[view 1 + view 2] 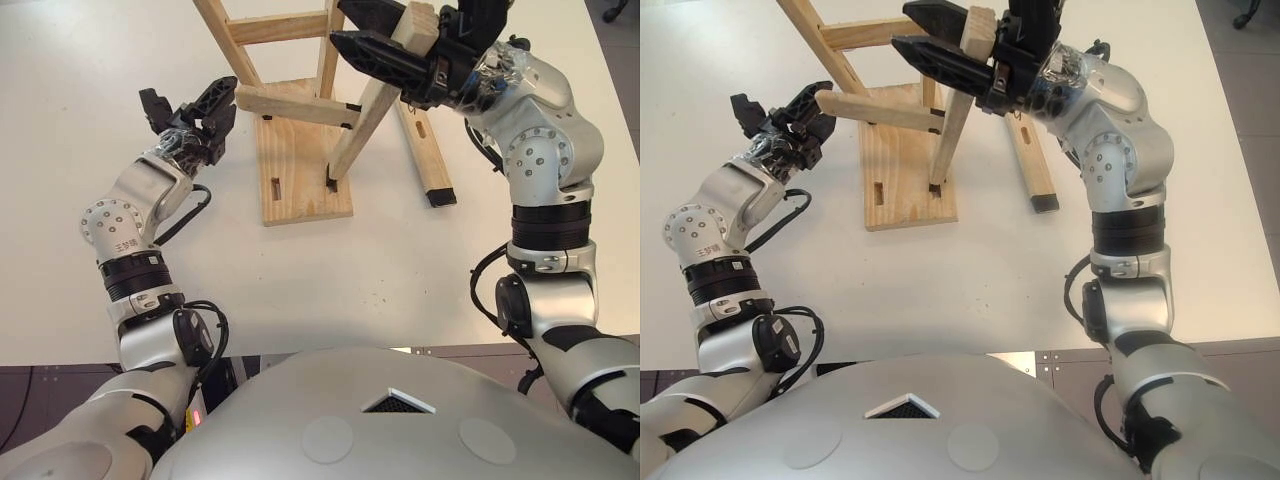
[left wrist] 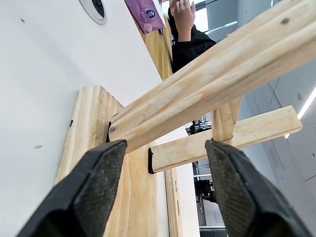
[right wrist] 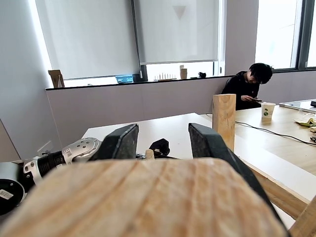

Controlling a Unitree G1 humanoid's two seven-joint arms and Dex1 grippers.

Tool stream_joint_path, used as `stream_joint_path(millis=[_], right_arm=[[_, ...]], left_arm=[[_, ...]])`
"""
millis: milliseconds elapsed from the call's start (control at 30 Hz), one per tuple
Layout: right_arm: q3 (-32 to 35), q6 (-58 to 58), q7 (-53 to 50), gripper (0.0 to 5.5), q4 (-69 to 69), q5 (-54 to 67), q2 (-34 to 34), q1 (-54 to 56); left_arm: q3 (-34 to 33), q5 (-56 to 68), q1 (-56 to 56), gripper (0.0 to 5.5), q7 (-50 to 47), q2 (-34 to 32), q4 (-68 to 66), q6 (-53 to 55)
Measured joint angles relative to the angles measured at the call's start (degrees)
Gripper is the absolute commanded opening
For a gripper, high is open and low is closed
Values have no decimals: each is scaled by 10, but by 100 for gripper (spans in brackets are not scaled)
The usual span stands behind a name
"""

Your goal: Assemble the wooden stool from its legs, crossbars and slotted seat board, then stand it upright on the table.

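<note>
White table (image 1: pixel 400 280), seat board (image 1: pixel 300 190) flat (slots up), loose leg (image 1: pixel 428 160) beside it

Left end effector (image 1: pixel 190 93) spread open, arm bent low; right end effector (image 1: pixel 342 24) raised, clamped on leg (image 1: pixel 365 115)

Silver arms (image 1: pixel 545 140) with black joint bands (image 1: pixel 548 225), cables (image 1: pixel 484 262) and jaws.

White tabletop (image 1: pixel 400 280), room beyond
Past the left tool (image 2: pixel 165 144), a round grommet (image 2: pixel 96 9) sits in the tabletop, with a purple packet (image 2: pixel 145 14) near it. Far behind the right tool (image 3: pixel 163 131), a paper cup (image 3: pixel 267 109) stands on another table (image 3: pixel 286 121), and roller blinds (image 3: pixel 175 29) hang further back.
</note>
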State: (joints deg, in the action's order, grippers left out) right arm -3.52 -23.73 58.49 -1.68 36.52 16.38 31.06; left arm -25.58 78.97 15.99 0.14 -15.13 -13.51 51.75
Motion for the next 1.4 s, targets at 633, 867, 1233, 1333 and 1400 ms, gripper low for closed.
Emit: stream_joint_path(millis=[633,867,1233,1333,1400], right_arm=[[-12,-16,58,165,-13,-9,25,18],[-65,46,89,165,6,-70,31,21],[-91,59,84,165,5,-71,47,7],[-105,58,72,165,10,-72,50,8],[-113,58,64,165,19,-73,52,7]], left_arm=[[-17,-24,2,290,5,57,4,-2],[-16,-31,-8,290,5,86,24,-8],[-68,-35,-5,290,4,53,22,-29],[-68,-36,-4,290,4,51,22,-31],[-67,-37,-4,290,4,58,22,-34]])
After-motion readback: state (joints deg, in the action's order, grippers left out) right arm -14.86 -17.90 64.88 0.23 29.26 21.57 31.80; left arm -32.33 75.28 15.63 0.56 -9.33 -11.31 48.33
